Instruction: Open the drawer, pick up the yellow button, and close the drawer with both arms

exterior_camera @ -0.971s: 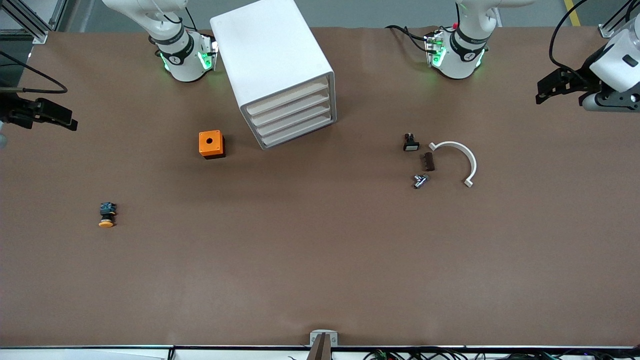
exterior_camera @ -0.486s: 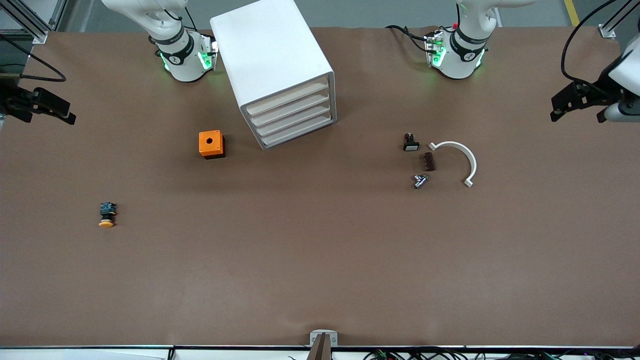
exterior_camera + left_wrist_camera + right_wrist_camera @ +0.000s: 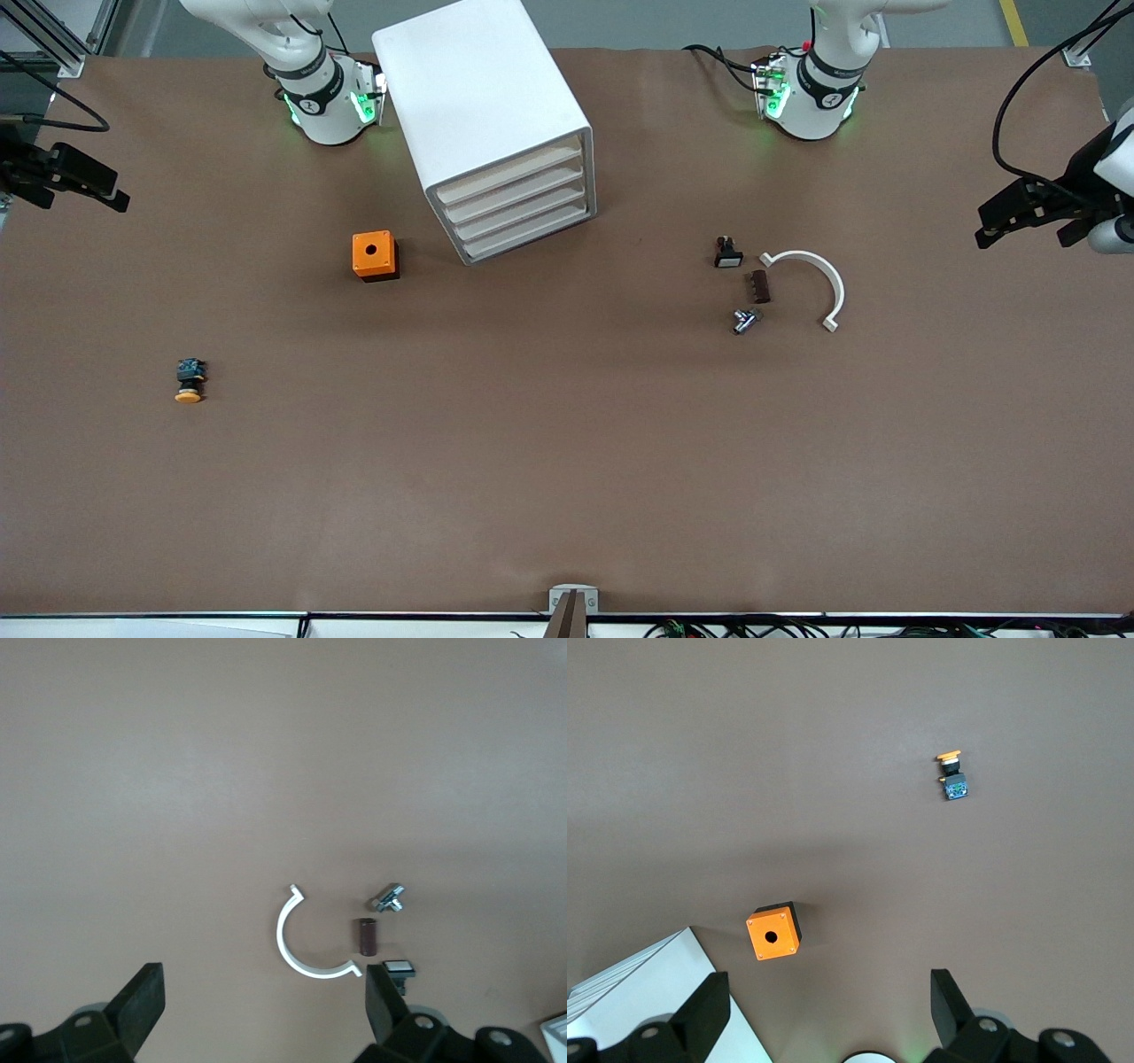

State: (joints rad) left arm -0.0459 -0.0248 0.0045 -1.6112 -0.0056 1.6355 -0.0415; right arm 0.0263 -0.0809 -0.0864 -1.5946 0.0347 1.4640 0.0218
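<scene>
Two grippers agape, empty: right gripper [image 3: 75, 182] and left gripper [image 3: 1019, 215] at table ends. Drawer [image 3: 509, 175] shut, central, nearer right arm. Button [image 3: 189, 381] on table toward right arm's end.

A white cabinet [image 3: 483, 115] with 4 cream-fronted drawers stands on the plain brown table [image 3: 567, 461], an orange box [image 3: 374, 255] with a black hole beside it, a button [image 3: 189, 381] with orange-yellow cap and black-blue body nearer the camera than it.
</scene>
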